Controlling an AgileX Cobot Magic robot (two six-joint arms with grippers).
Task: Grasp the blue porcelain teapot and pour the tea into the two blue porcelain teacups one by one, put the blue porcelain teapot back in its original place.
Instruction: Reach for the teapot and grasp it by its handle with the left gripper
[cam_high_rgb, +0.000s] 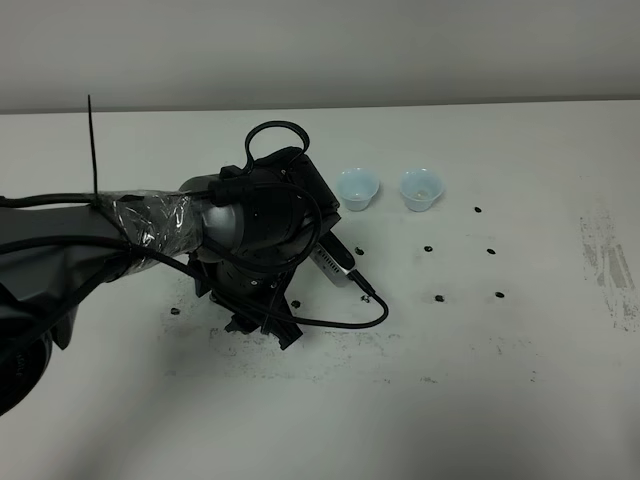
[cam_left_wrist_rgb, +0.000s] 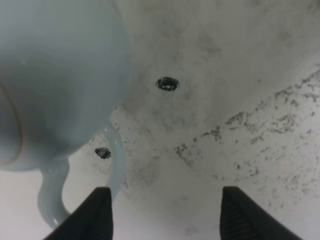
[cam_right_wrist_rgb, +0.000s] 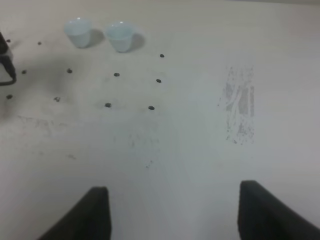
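The blue porcelain teapot (cam_left_wrist_rgb: 55, 85) fills one side of the left wrist view, pale blue and glossy, with its loop handle (cam_left_wrist_rgb: 116, 165) curving toward the camera. My left gripper (cam_left_wrist_rgb: 167, 217) is open. One finger (cam_left_wrist_rgb: 95, 215) sits right at the handle and the other stands apart over bare table; whether the finger touches the handle I cannot tell. In the exterior view the left arm (cam_high_rgb: 240, 225) hides the teapot. The two blue porcelain teacups (cam_high_rgb: 357, 188) (cam_high_rgb: 421, 188) stand side by side behind it, also seen as teacups (cam_right_wrist_rgb: 78, 31) (cam_right_wrist_rgb: 120, 36). My right gripper (cam_right_wrist_rgb: 172, 215) is open over bare table.
Small dark screw holes (cam_high_rgb: 428, 248) dot the white table (cam_high_rgb: 500, 400). A grey scuffed patch (cam_high_rgb: 605, 260) lies at the right edge. A black cable (cam_high_rgb: 360, 315) loops off the left wrist, and a thin black tie (cam_high_rgb: 91, 140) sticks up from the arm.
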